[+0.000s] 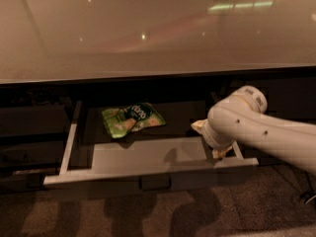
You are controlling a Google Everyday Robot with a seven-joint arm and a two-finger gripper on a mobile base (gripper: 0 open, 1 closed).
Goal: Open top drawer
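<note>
Grey-floored top drawer [148, 158] with a dark front stands well out of the cabinet beneath the pale glossy countertop [148, 38]. Both side rails are exposed, and a small loop handle [153, 182] sits centred on the front. Contents: one green snack bag [132, 118], lying flat toward the back, left of centre. The gripper [218, 153] is at the drawer's right front corner, just beside the right rail [237, 151], and is largely hidden behind the wrist of the white arm [256, 132]. It is apart and not clamped on anything; whether it touches the drawer cannot be told. Judged status: the opening looks only partial, with more travel likely left. Handling note: any further pull wants to run straight out along the rails. A load applied at a corner instead of the centred handle may skew the drawer and bind it, so sideways pressure is best avoided. A slow approach to the end stop is advised, keeping well apart from the bag. Withdrawal should go up and outward, so the front is not nudged inward.
</note>
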